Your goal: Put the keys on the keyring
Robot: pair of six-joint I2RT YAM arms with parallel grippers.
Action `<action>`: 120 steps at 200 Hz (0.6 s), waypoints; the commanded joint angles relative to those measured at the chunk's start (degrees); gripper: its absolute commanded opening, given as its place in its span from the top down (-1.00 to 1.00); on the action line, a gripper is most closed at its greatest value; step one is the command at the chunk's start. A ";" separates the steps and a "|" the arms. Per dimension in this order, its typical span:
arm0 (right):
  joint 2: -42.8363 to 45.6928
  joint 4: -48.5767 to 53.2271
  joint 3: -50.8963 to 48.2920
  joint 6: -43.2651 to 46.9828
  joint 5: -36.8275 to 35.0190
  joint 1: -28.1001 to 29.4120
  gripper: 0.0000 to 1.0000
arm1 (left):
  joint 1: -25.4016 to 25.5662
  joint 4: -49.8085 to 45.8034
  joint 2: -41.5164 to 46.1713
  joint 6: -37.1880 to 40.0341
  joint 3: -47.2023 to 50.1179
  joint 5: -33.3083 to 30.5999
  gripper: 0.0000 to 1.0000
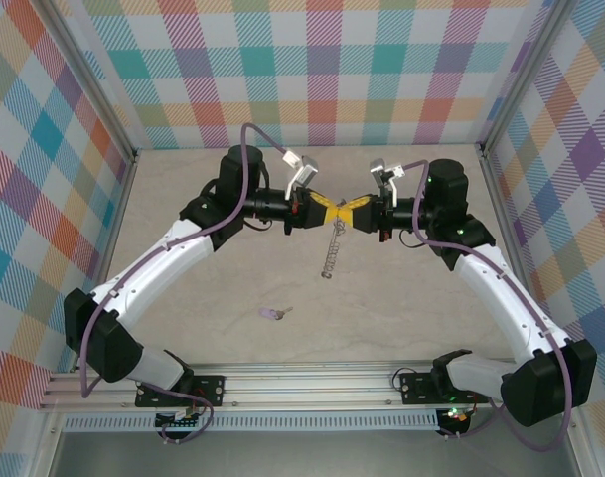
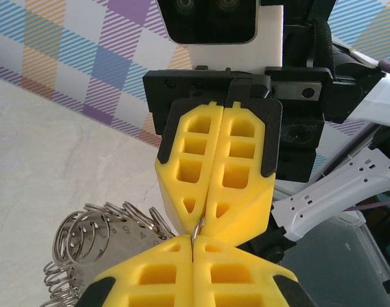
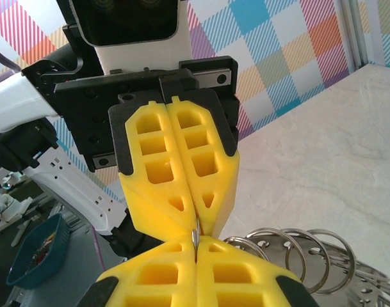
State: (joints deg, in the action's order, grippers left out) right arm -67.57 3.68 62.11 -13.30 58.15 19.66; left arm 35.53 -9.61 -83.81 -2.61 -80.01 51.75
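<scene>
Yellow left claw (image 1: 320,204) and right claw (image 1: 355,207) both pinch the keyring (image 1: 331,248), hanging above the tabletop (image 1: 213,288). The key (image 1: 272,313) lies well apart; one claw should hold while the other fetches it.

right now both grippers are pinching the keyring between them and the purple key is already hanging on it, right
Not quite. The left gripper and the right gripper are both shut on the keyring, but the key is not on it. It lies on the table, apart from the ring and nearer the arm bases. The top view shows this.
</scene>
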 commanded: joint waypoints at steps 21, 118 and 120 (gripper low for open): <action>1.14 -5.05 -0.49 -3.08 -0.43 1.21 0.63 | 2.88 -4.12 -1.47 4.25 -1.31 -5.69 1.00; 13.85 3.98 -9.02 -8.55 -18.14 -2.28 -0.07 | 2.88 16.69 10.53 7.39 17.07 -32.79 1.00; 14.09 3.77 -9.44 -8.97 -18.66 -2.26 -0.07 | 2.88 16.78 10.62 7.43 17.25 -33.34 1.00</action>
State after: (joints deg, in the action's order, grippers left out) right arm -55.88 6.55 56.34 -18.26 46.02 17.93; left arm 38.17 -3.01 -77.67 3.18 -65.04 27.92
